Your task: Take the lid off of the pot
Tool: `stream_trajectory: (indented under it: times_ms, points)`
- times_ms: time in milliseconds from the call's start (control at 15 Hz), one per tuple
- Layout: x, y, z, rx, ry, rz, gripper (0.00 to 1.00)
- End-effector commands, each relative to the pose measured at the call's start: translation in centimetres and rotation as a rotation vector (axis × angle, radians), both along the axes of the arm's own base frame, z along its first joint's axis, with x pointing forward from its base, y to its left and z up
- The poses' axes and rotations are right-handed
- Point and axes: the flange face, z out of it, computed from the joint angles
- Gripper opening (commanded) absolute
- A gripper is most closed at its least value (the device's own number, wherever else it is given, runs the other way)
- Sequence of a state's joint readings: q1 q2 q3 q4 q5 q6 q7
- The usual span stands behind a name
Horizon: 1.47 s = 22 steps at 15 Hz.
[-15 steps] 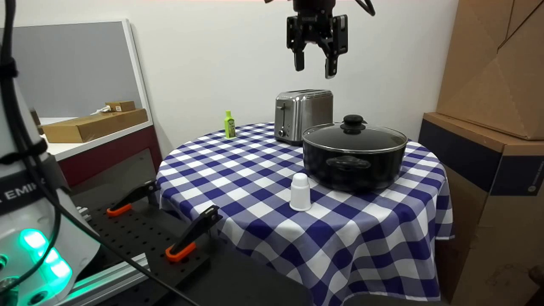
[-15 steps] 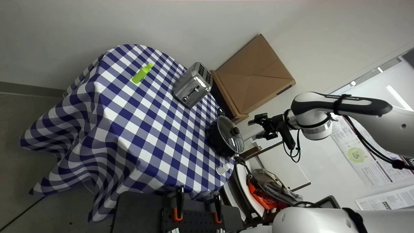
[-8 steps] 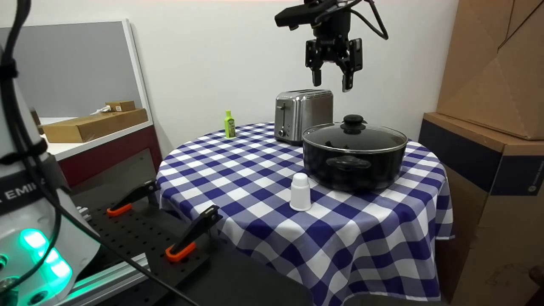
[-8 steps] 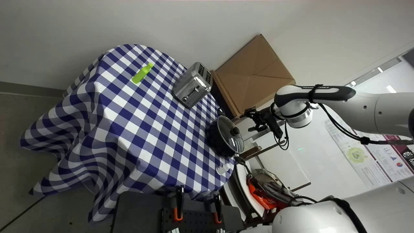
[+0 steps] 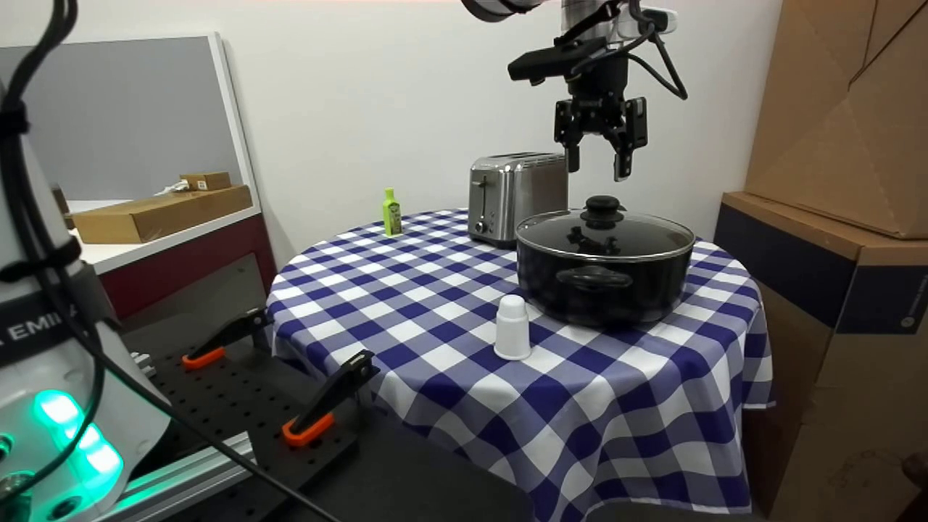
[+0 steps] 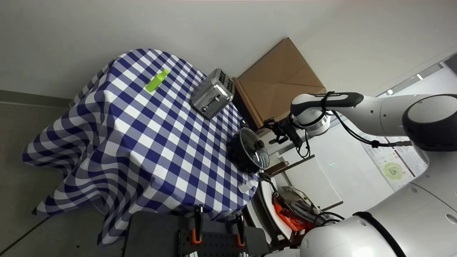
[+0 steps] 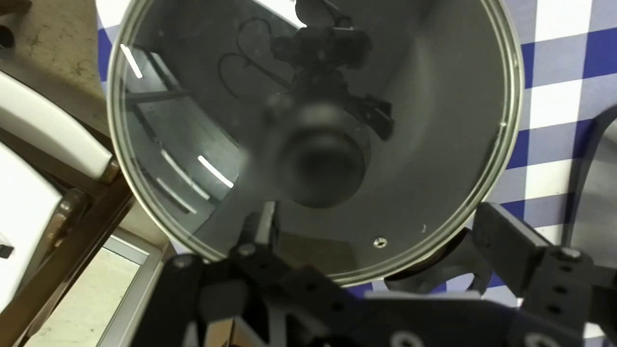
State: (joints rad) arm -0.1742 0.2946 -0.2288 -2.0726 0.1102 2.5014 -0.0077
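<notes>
The glass lid [image 5: 652,235] with its black knob [image 5: 603,209] sits on the wide black pot [image 5: 616,293]. The lid [image 6: 250,141] and pot [image 6: 238,157] also show at the table's edge in an exterior view. My gripper [image 5: 597,167] is open and empty, pointing down above the knob and apart from it; it shows up and right of the lid here [image 6: 267,134]. In the wrist view the lid [image 7: 443,144] fills the middle and the knob [image 7: 320,168] is blurred. The open fingers [image 7: 378,214] stand apart at the bottom, nothing between them. The pot's inside is hidden.
A steel toaster [image 5: 518,199] stands close behind the pot. A white cup-like item [image 5: 512,330] stands in front of it. A small green bottle [image 5: 392,214] is at the far table edge. Large cardboard boxes [image 5: 834,116] stand beside the checkered table [image 5: 406,333].
My gripper has come down and moved right in an exterior view, from above the toaster to above the lid's knob. It stays open. The pot and lid have not moved.
</notes>
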Motion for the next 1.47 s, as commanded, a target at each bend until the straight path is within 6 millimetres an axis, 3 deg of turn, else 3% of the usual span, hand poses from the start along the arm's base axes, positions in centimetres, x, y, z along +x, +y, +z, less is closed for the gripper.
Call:
stream_trajectory:
  times_ms: [0, 333, 1067, 1133, 1200, 1400]
  points:
    - [1.6, -1.7, -0.8, -0.022, 0.058, -0.045, 1.0]
    - [2.0, -2.5, -1.3, -0.022, 0.16, -0.06, 1.0]
    - [3.4, -2.1, -3.6, -0.018, 0.234, -0.046, 1.0]
    - [3.5, -2.1, -3.8, -0.016, 0.237, -0.043, 0.94]
    - [3.5, -2.0, -4.0, -0.016, 0.241, -0.038, 0.74]
    - [3.6, -1.9, -4.0, -0.015, 0.244, -0.038, 0.51]
